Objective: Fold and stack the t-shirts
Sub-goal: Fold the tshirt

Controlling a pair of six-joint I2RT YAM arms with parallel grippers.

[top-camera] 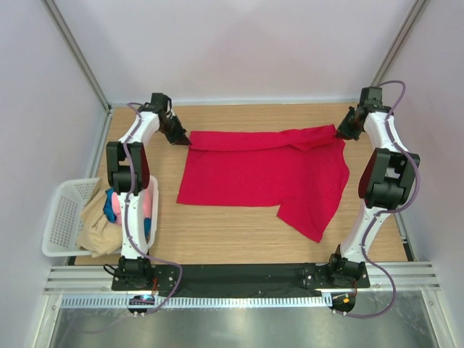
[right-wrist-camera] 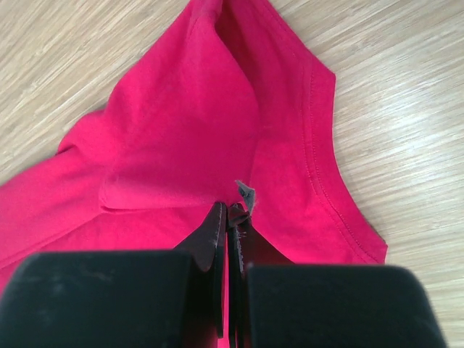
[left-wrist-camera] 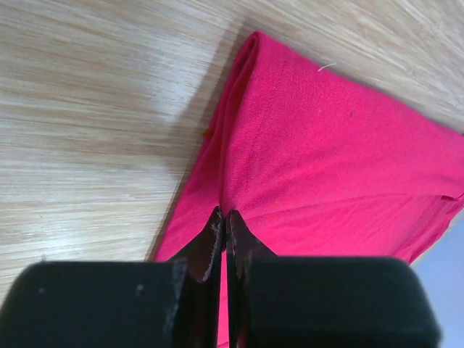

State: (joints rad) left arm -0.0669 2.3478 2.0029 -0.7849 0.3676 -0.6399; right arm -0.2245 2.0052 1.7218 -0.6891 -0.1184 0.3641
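Note:
A bright red t-shirt (top-camera: 261,174) lies spread on the wooden table, one sleeve hanging toward the near right. My left gripper (top-camera: 179,137) is shut on its far left corner; in the left wrist view the jaws (left-wrist-camera: 225,216) pinch a fold of red cloth (left-wrist-camera: 326,145). My right gripper (top-camera: 341,132) is shut on the far right corner; in the right wrist view the jaws (right-wrist-camera: 228,210) pinch the red cloth (right-wrist-camera: 188,130) beside a small grey tag (right-wrist-camera: 246,193). Beige (top-camera: 94,221), blue (top-camera: 110,205) and pink (top-camera: 147,205) shirts lie in the basket.
A white mesh basket (top-camera: 61,217) stands at the left edge of the table, beside the left arm's base. Bare wood (top-camera: 232,235) runs along the near side of the table. White walls enclose the table on three sides.

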